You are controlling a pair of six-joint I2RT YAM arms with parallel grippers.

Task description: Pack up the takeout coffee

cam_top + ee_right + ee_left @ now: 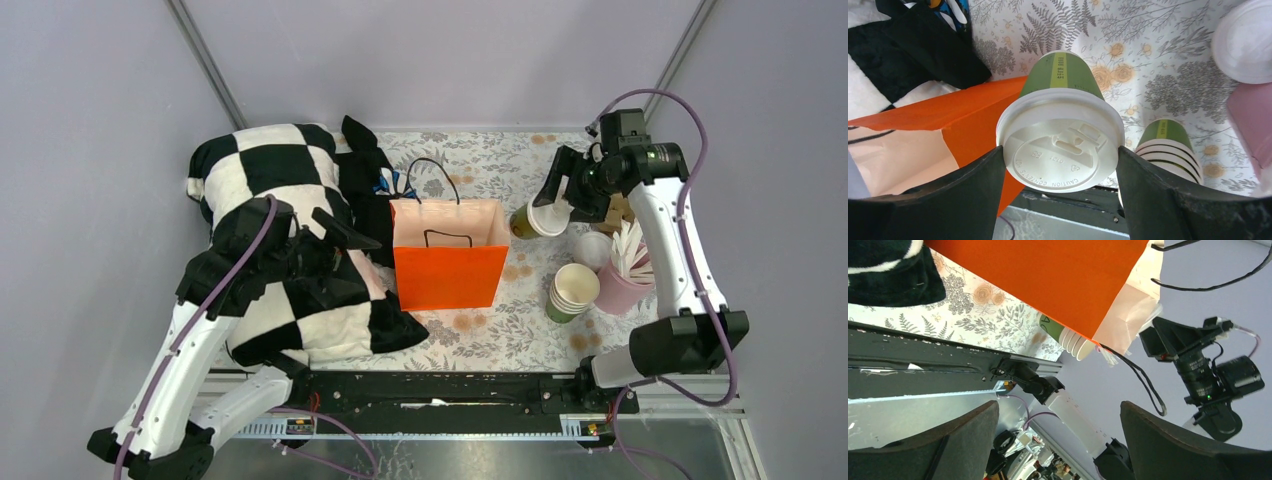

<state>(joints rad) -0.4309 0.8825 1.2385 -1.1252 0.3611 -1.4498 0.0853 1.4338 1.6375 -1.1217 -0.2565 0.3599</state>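
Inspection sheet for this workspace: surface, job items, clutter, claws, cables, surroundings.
Surface: floral tablecloth covers the table.
Job's things: lidded green cup is tilted and gripped at the lid, just right of the orange bag, which stands open.
Clutter: stack of lidless green cups; pink cup of white sticks; white round piece, likely a lid; checkered cloth left of the bag.
Claws: right claw is shut on the cup's lid; left claw is open and empty, over the checkered cloth.
Cables: purple cables run along both arms.
Surroundings: grey walls enclose the table.
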